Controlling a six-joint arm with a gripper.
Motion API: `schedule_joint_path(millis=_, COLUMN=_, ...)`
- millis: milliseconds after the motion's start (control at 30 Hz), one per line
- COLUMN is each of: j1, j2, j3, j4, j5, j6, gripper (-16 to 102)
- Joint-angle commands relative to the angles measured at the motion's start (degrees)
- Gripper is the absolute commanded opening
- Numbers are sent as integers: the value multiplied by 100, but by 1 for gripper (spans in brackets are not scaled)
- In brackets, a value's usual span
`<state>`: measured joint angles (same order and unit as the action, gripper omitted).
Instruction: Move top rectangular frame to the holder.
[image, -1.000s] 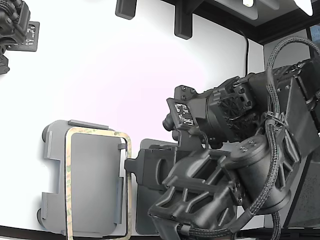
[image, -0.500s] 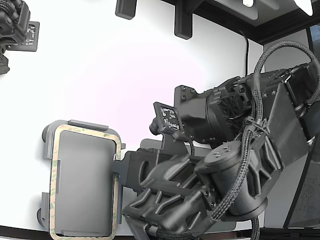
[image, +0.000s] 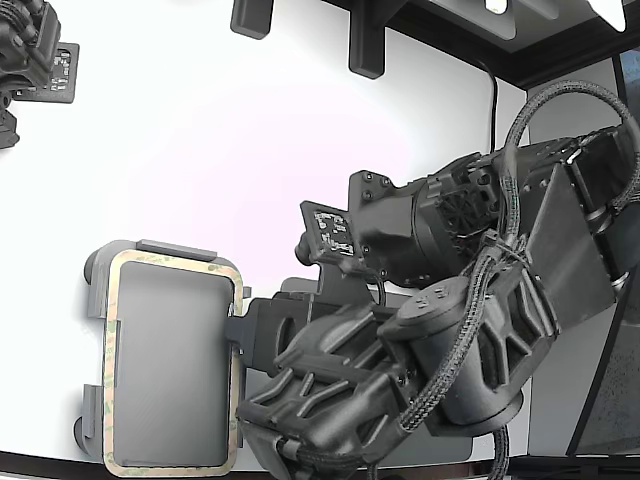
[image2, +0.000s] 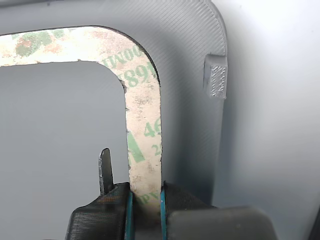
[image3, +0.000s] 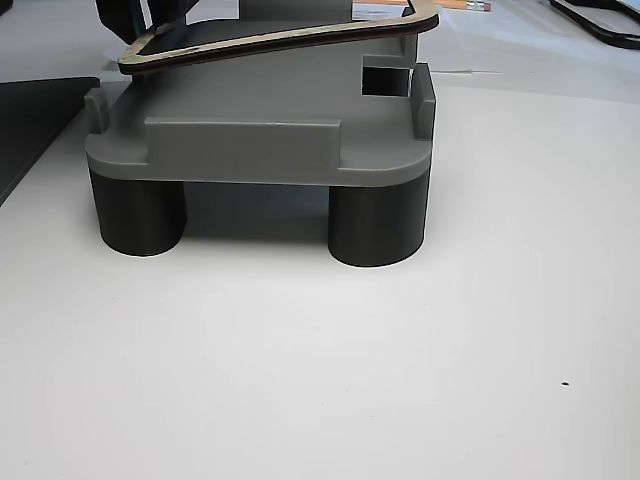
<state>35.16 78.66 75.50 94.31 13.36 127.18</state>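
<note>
Gripper: the black gripper (image2: 146, 205) on the dark robot arm (image: 440, 350) has its two fingers drawn close, clamped on one long side of the thin beige-tan rectangular frame (image2: 145, 125); one finger (image2: 107, 210) sits on the inner edge of the strip, the other on the outer edge, both touching it.

Finger detail: blue-edged pads press the strip from either side; a thin dark blade-like tip (image2: 105, 170) stands up beside the inner finger, inside the frame's open centre.

Frame: a flat ring with rounded corners, mottled with green print (image: 112, 330). In the exterior view it lies over the tray, its outline roughly matching the tray's, with the gripped side towards the exterior view's right.

Frame attitude: in the other view the frame (image3: 290, 35) is tilted, not flat; the end at that view's left is low near the tray top, and the end at that view's right is raised clear of it.

Holder: a light grey plastic rounded-rectangular tray (image: 95, 300) with raised edge tabs (image2: 216, 75) and a square notch (image3: 385, 80) in one wall; it stands on dark cylindrical feet (image3: 375, 225) on the white tabletop (image3: 330, 370).

Holder contents: only the tilted frame over it; whether the low end touches the tray cannot be told.

Beside the holder: a darker grey flat mat (image: 300, 295) lies just to the exterior view's right, mostly hidden under the arm.
</note>
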Motion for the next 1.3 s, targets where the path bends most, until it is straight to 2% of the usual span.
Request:
schedule_joint_path(millis=0, j1=-97, j2=105, j3=-79, j4=53, j5=9, j6=9, gripper=-11)
schedule_joint_path(millis=1267, j1=-229, j2=26, j3=88, j4=0, j5=-202, j6=97, gripper=-11)
